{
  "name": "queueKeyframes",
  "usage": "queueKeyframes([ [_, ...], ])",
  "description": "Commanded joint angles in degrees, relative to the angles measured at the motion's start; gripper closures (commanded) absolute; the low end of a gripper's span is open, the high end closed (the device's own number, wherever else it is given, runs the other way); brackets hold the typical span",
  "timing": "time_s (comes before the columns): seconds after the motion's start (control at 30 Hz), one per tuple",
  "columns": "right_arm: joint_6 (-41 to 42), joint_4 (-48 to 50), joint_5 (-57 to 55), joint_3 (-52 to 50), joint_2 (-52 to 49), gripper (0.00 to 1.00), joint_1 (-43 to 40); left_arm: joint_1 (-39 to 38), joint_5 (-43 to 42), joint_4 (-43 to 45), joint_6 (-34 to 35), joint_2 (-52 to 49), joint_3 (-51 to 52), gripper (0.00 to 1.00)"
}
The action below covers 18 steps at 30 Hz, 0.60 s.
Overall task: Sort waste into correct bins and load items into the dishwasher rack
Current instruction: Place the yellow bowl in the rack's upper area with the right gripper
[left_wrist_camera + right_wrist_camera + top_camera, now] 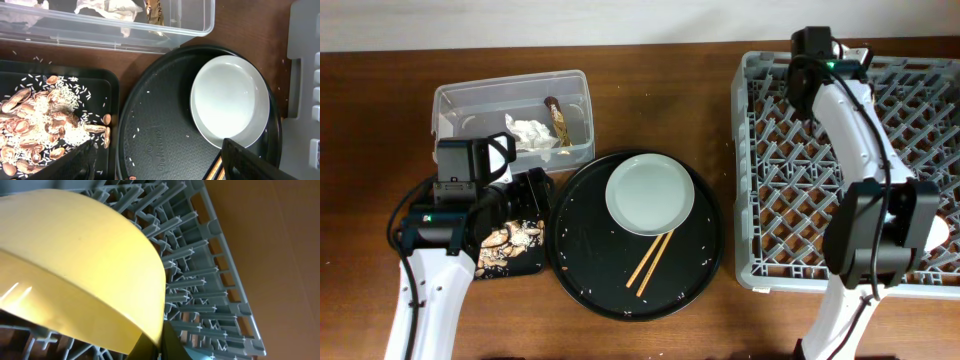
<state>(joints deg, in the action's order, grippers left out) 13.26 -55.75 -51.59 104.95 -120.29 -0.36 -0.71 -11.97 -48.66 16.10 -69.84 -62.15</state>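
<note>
My left gripper [165, 165] is open and empty, well above the right part of the shallow black tray, by the left edge of the round black tray [160, 110]. The shallow tray holds brownish food scraps [40, 125] and rice. The pale plate [648, 193] lies on the round tray, with the chopsticks beside it. The clear tub [510, 85] holds white tissues [530, 133] and the brown wrapper stick [558, 118]. My right gripper [159, 345] is shut on the rim of the yellow bowl [75, 265], just above the dishwasher rack [790, 150] near its far side. The cups are out of view.
The rack's upright pegs [200, 280] stand close under the bowl. The right arm [850, 110] reaches across the rack from its near edge. The tub, the shallow tray and the round tray sit close together on the brown wooden table [380, 120].
</note>
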Motion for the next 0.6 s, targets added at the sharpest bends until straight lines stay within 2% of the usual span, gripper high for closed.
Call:
queueKeyframes([
  [0.0, 5.18, -3.69, 3.34, -0.15, -1.62, 0.96, 2.34, 0.26, -0.20, 0.20, -0.31, 0.44, -0.24, 0.21],
  [0.07, 8.66, -7.13, 4.35, -0.15, -1.62, 0.96, 2.62, 0.26, 0.26, 0.20, -0.28, 0.44, -0.24, 0.21],
  [0.23, 8.68, -13.70, 16.63, -0.13, -1.57, 0.96, 2.60, 0.26, 0.90, 0.20, -0.28, 0.44, -0.24, 0.21],
  [0.33, 8.68, -16.06, 21.05, -0.09, -0.39, 0.88, 2.60, 0.26, 0.90, 0.17, -0.31, 0.44, -0.24, 0.21],
  [0.5, 8.00, -17.64, 25.09, 2.62, 6.69, 0.81, 2.60, 0.24, 0.90, 0.17, -0.28, 0.44, -0.24, 0.20],
  [0.57, 7.26, -18.16, 30.69, 4.26, 10.01, 0.78, 2.71, 0.26, 0.90, 0.17, -0.28, 0.44, -0.24, 0.20],
])
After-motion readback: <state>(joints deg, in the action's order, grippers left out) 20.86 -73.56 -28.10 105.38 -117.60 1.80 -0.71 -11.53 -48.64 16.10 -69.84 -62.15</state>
